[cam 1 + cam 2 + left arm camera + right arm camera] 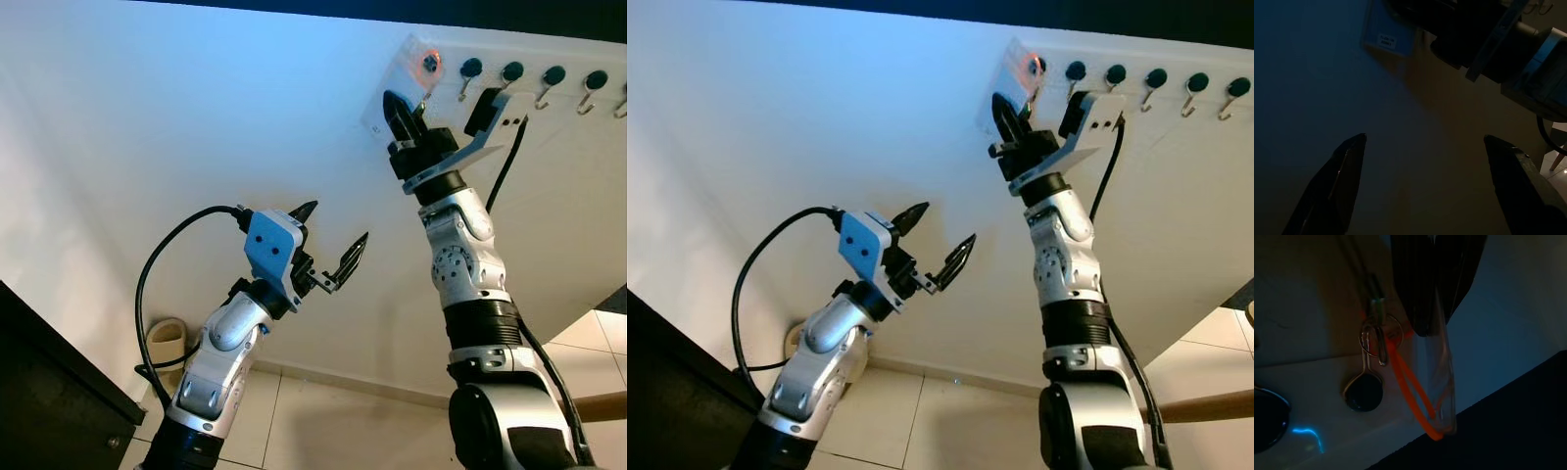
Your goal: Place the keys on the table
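Now, near first: my left pincer (331, 238) hangs idle at mid-height before the white wall (147, 127), fingers spread wide, holding nothing. Farther up, my right arm is stretched steeply overhead, its pincer (1004, 116) at the left end of the hook rack (1176, 108). Keys (1376, 340) hang off the end hook (1364, 391) on a ring, with an orange loop (1410, 387) and a clear plastic tag (1442, 382). Right fingers look closed on the tag's lower part. Judgement: light, dangling, swings easily; plastic slippery, so grip near the ring and lift off the hook.
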Available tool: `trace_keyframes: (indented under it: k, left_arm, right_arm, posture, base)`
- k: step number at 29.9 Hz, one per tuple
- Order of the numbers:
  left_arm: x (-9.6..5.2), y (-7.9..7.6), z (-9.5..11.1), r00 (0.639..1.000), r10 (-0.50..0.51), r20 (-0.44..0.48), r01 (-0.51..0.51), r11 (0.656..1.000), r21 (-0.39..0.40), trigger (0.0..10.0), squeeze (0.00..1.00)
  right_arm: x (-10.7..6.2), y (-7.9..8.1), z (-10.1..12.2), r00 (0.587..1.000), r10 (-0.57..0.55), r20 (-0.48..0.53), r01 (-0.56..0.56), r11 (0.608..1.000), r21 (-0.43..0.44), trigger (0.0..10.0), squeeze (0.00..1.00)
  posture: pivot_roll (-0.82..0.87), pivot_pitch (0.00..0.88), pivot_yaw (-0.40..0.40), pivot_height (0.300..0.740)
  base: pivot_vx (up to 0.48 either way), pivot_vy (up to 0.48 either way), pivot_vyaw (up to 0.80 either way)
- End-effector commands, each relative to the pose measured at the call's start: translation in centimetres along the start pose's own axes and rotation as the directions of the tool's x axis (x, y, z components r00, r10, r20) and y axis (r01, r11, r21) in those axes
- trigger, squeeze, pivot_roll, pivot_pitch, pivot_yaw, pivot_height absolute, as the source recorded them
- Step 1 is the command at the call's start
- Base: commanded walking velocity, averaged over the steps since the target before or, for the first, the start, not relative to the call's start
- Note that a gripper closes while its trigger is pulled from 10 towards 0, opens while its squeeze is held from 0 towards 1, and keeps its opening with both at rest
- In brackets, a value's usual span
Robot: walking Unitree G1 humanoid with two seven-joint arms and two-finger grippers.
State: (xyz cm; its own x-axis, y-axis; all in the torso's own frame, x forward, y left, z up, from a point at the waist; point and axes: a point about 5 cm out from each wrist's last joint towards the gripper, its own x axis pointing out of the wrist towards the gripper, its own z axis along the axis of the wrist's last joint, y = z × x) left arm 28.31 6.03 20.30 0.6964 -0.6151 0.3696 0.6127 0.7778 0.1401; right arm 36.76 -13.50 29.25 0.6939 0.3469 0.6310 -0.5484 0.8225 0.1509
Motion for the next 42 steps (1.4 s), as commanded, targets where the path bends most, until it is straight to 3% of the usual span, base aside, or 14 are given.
trace_keyframes:
  k: [1, 7, 8, 9, 10, 21, 25, 26, 28, 32, 33, 38, 42]
  left_arm:
    - [-0.3, -0.3, -0.5, 1.000, -0.003, -0.021, 0.003, 1.000, -0.006, 10.0, 0.00]
    - [-0.2, -0.3, -0.4, 1.000, -0.003, -0.020, 0.003, 1.000, -0.007, 10.0, 0.00]
    - [-0.2, -0.3, -0.4, 1.000, -0.004, -0.020, 0.003, 1.000, -0.007, 10.0, 0.00]
    - [-0.2, -0.4, -0.4, 1.000, -0.005, -0.020, 0.005, 1.000, -0.007, 10.0, 0.00]
    - [-0.2, -0.4, -0.4, 1.000, -0.006, -0.019, 0.005, 1.000, -0.007, 10.0, 0.00]
    - [-0.2, -0.4, -0.5, 1.000, -0.007, -0.019, 0.007, 1.000, -0.007, 10.0, 0.00]
    - [-0.2, -0.5, -0.5, 1.000, -0.014, -0.022, 0.013, 1.000, -0.010, 10.0, 0.00]
    - [-0.2, -0.6, -0.6, 1.000, -0.016, -0.024, 0.015, 1.000, -0.011, 10.0, 0.00]
    - [-0.2, -0.6, -0.6, 1.000, -0.016, -0.024, 0.015, 1.000, -0.011, 10.0, 0.00]
    - [-0.2, -0.6, -0.6, 1.000, -0.016, -0.026, 0.016, 1.000, -0.010, 10.0, 0.00]
    - [-0.2, -0.6, -0.6, 1.000, -0.017, -0.027, 0.017, 1.000, -0.009, 10.0, 0.00]
    - [-0.2, -0.6, -0.6, 1.000, -0.018, -0.026, 0.018, 1.000, -0.008, 10.0, 0.00]
    - [-0.1, -0.5, -0.4, 1.000, -0.019, -0.018, 0.019, 1.000, -0.003, 10.0, 0.00]
  right_arm:
    - [0.7, 0.5, 1.2, 0.998, 0.027, 0.063, -0.028, 1.000, 0.009, 0.9, 0.00]
    - [1.0, 0.9, 2.1, 0.993, 0.047, 0.108, -0.048, 0.999, 0.009, 0.9, 0.00]
    - [1.1, 1.0, 2.3, 0.991, 0.050, 0.123, -0.051, 0.999, 0.008, 1.3, 0.00]
    - [1.2, 1.0, 2.6, 0.989, 0.049, 0.136, -0.050, 0.999, 0.002, 6.4, 0.00]
    - [1.4, 1.0, 2.9, 0.988, 0.048, 0.145, -0.048, 0.999, -0.003, 10.0, 0.00]
    - [2.3, 1.4, 3.7, 0.986, 0.067, 0.154, -0.066, 0.998, -0.013, 10.0, 0.00]
    - [2.7, 1.1, 2.7, 0.996, 0.048, 0.075, -0.047, 0.999, -0.011, 10.0, 0.00]
    - [2.7, 1.2, 1.7, 0.998, 0.064, -0.001, -0.064, 0.998, 0.019, 10.0, 0.00]
    - [2.7, 1.2, 1.7, 0.998, 0.064, -0.001, -0.064, 0.998, 0.019, 10.0, 0.00]
    - [2.0, 1.1, -0.3, 0.988, 0.048, -0.144, -0.049, 0.999, 0.001, 10.0, 0.00]
    - [1.7, 0.9, -0.9, 0.983, 0.030, -0.183, -0.038, 0.998, -0.040, 10.0, 0.00]
    - [1.3, 0.5, -1.5, 0.970, 0.008, -0.241, -0.028, 0.996, -0.079, 10.0, 0.00]
    - [1.0, 0.4, -0.8, 0.980, 0.000, -0.198, -0.018, 0.996, -0.086, 10.0, 0.00]
  posture:
    - [0.04, 0.140, -0.012, 0.740]
    - [0.04, 0.141, -0.011, 0.740]
    - [0.04, 0.142, -0.010, 0.740]
    - [0.04, 0.141, -0.009, 0.740]
    - [0.04, 0.141, -0.009, 0.740]
    - [0.04, 0.139, -0.012, 0.740]
    - [0.04, 0.140, -0.013, 0.740]
    - [0.04, 0.139, -0.014, 0.740]
    - [0.04, 0.139, -0.014, 0.740]
    - [0.04, 0.140, -0.015, 0.740]
    - [0.04, 0.140, -0.014, 0.740]
    - [0.04, 0.139, -0.012, 0.740]
    - [0.04, 0.139, -0.015, 0.740]
  base:
    - [0.000, 0.000, 0.00]
    - [0.000, 0.000, 0.00]
    - [0.000, 0.000, 0.00]
    - [0.000, 0.000, 0.00]
    - [0.000, 0.000, 0.00]
    - [0.000, 0.000, 0.00]
    - [0.000, 0.000, 0.00]
    - [0.000, 0.000, 0.00]
    - [0.000, 0.000, 0.00]
    - [0.000, 0.000, 0.00]
    - [0.000, 0.000, 0.00]
    - [0.000, 0.000, 0.00]
    - [0.000, 0.000, 0.00]
